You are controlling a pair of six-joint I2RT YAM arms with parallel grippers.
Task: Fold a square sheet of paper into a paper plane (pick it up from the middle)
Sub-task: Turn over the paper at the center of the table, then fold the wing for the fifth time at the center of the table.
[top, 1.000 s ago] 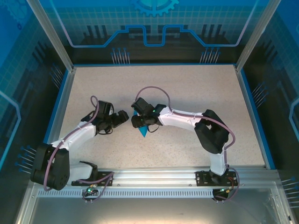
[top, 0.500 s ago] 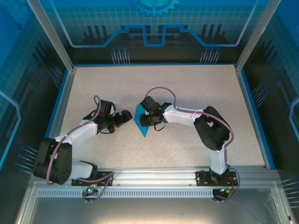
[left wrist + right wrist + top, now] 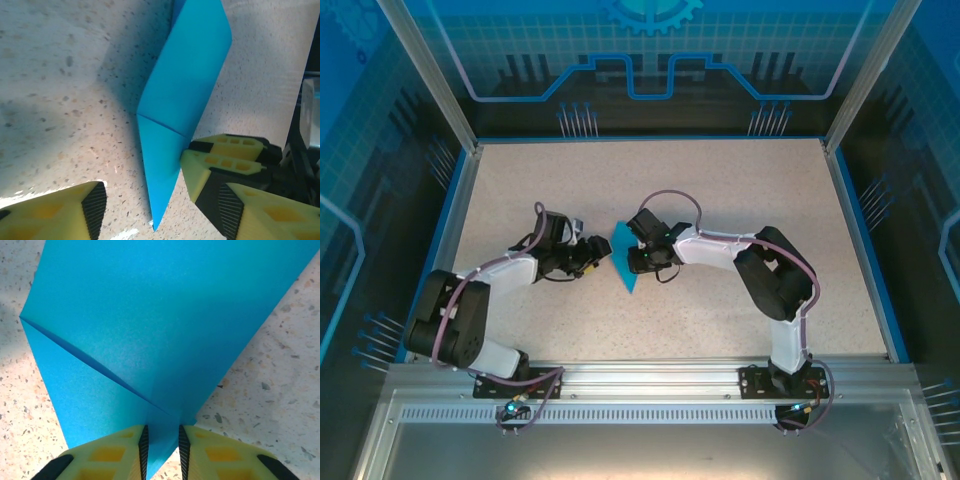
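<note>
**Item under handling.** The blue paper (image 3: 623,262) lies on the speckled table (image 3: 720,190), near the middle, between the two arms. It is already part folded into a long shape that tapers to a sharp point toward the near edge. One crease crosses it, and in the left wrist view one flap stands a little off the surface.

**Handling assessment.** The paper is judged very light and thin, limp across its flat areas and stiffer along the folds. It should slide easily on the smooth tabletop, and it will take an unwanted crease or a crushed tip if it is squeezed hard or dragged. The safest hold is judged to be a shallow pinch on a folded edge or on layered material near the crease. The single-layer point should not be gripped.

**Right gripper** (image 3: 635,262). Its jaws are drawn close together, with the edge of the paper (image 3: 150,315) between the pads but not yet pinched just beside the crease. It is about to grip the paper.

**Left gripper** (image 3: 160,200). Its jaws stand apart, one on either side of the pointed end of the paper (image 3: 185,90). It holds nothing, and the wrist view shows no clear contact between its own pads and the paper.
</note>
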